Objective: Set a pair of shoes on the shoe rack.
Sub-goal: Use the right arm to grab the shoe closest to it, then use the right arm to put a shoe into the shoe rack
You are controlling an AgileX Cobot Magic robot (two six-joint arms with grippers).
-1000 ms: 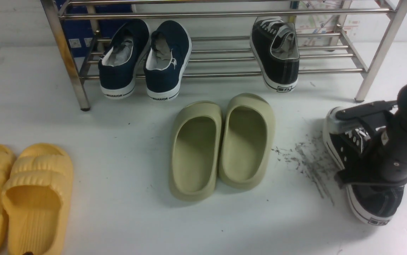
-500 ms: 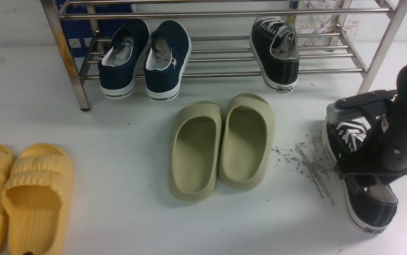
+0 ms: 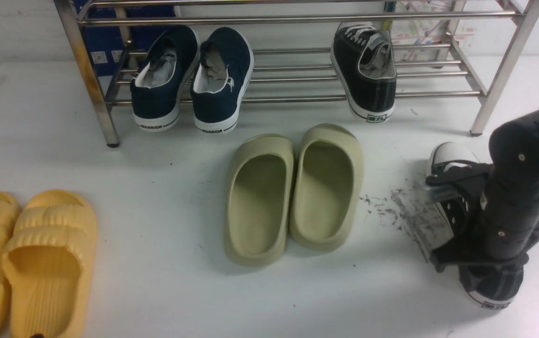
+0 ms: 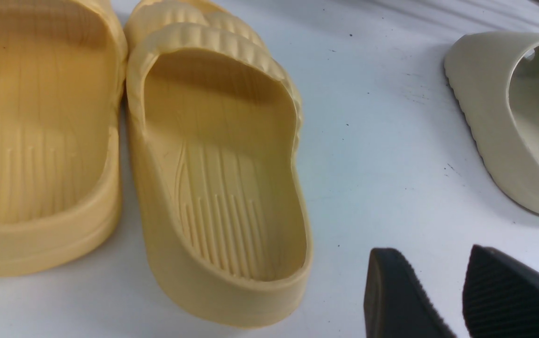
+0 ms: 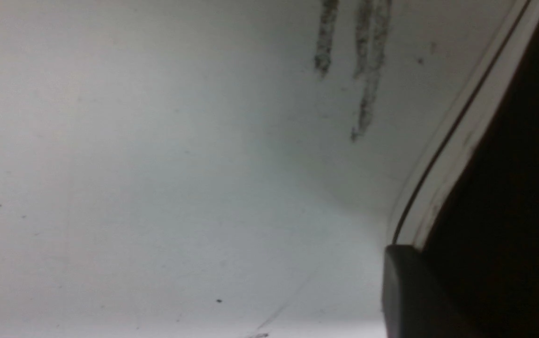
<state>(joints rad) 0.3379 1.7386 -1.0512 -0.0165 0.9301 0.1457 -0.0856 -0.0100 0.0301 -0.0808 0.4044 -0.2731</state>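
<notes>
One black sneaker (image 3: 365,70) rests heel-out on the lower bars of the steel shoe rack (image 3: 297,19). The other black sneaker (image 3: 447,155) lies on the table at the right, toe toward the rack, with only its white toe cap and heel showing. My right gripper (image 3: 454,220) is down over its middle. One finger (image 5: 405,291) lies against the outside of its white sole and the other is hidden in the dark of the shoe, so it is closing on the side wall. My left gripper (image 4: 431,253) is open over bare table.
Navy slip-ons (image 3: 192,80) sit on the rack's left side. Olive slides (image 3: 292,192) lie mid-table and yellow slides (image 3: 30,263) at the near left, close to my left gripper. Dark scuff marks (image 3: 405,211) lie beside the right sneaker. The rack's right leg (image 3: 499,80) stands just beyond it.
My right arm lifted a little off the sneaker with its jaws wider, then dropped lower onto it and narrowed. The sneaker stays on the table. The left side is unchanged.
</notes>
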